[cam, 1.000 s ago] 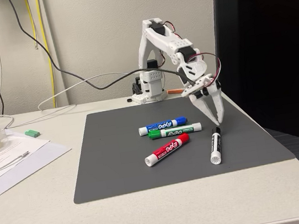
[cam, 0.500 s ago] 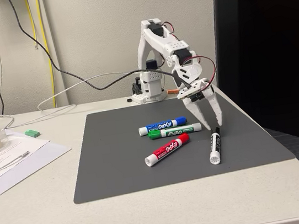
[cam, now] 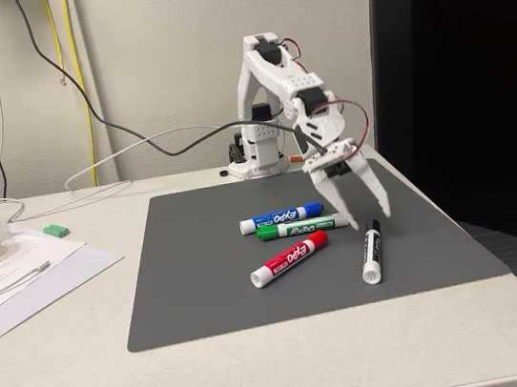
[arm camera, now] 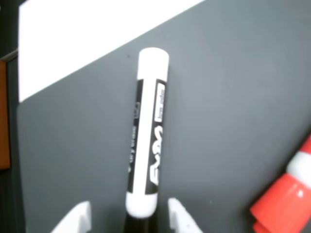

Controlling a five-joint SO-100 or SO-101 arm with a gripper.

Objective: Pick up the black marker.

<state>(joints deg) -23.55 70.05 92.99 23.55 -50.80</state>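
tabletop of pale off-white laminate (cam: 264, 366) carries a large dark grey rectangular mat (cam: 195, 289), and at the mat's far edge stands the white plastic robot arm with red and black wires (cam: 269, 96), bent forward and down over the mat's right part in the fixed view. white paper sheets (cam: 20, 275) lie on the table at the left, close to the mat.

gripper, white and two-fingered (cam: 369, 214), hangs with its jaws spread apart, tips pointing down and holding nothing. in the fixed view the tips sit just above the black cap end of the white-barrelled black dry-erase marker (cam: 372, 251), which lies flat on the mat, cap toward the arm. in the wrist view the gripper (arm camera: 130, 217) shows as two white fingertips (arm camera: 77, 218) at the bottom edge, one on each side of the black marker (arm camera: 146, 150) near where barrel meets cap; whether they touch it cannot be told.

left of it in the fixed view lie the red-capped marker (cam: 289, 258), the green-capped marker (cam: 302, 227) and the blue-capped marker (cam: 281, 216), the last two just beside each other.
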